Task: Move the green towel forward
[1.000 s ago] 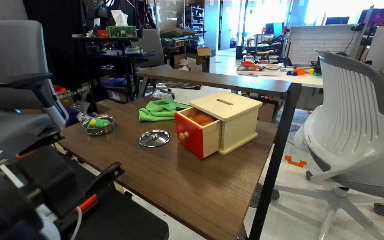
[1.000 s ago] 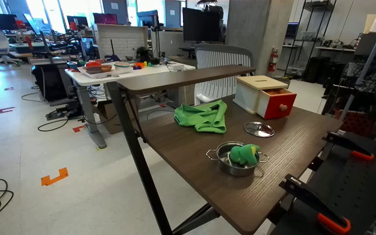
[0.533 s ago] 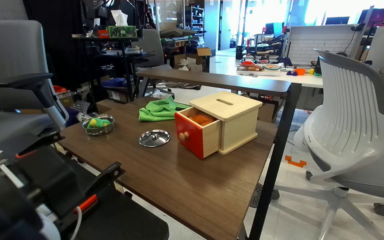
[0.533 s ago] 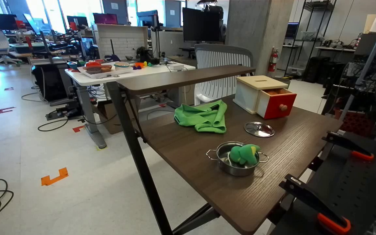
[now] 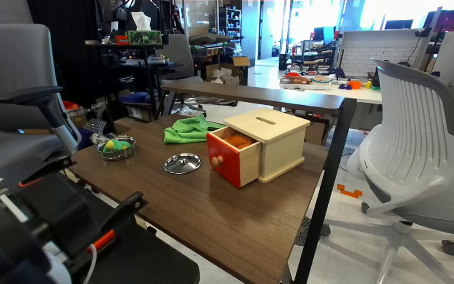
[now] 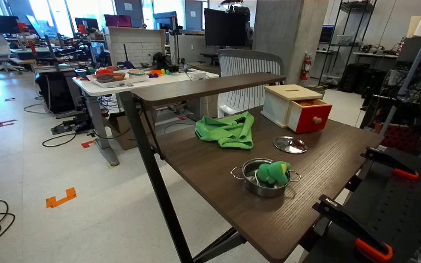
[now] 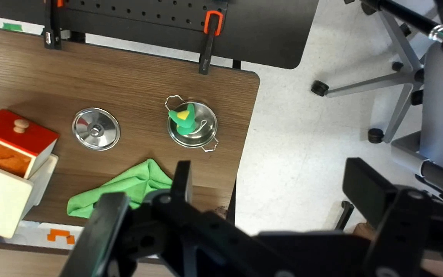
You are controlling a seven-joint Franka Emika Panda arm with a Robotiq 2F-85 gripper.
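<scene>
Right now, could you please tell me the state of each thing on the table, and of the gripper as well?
Gripper: open, holding nothing.
Green towel: rumpled, lying loosely on the table.
Pot: upright, uncovered.
Green toy: resting inside the pot.
Lid: off the pot, lying knob up on the table.
Wooden box: upright, slotted top in place.
Drawer: pulled partly out, orange-brown contents showing.

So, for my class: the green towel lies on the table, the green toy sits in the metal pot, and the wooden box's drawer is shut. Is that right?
No: the drawer is pulled partly out of the wooden box, as both exterior views show. The green towel lies on the table and the green toy sits in the metal pot.
</scene>
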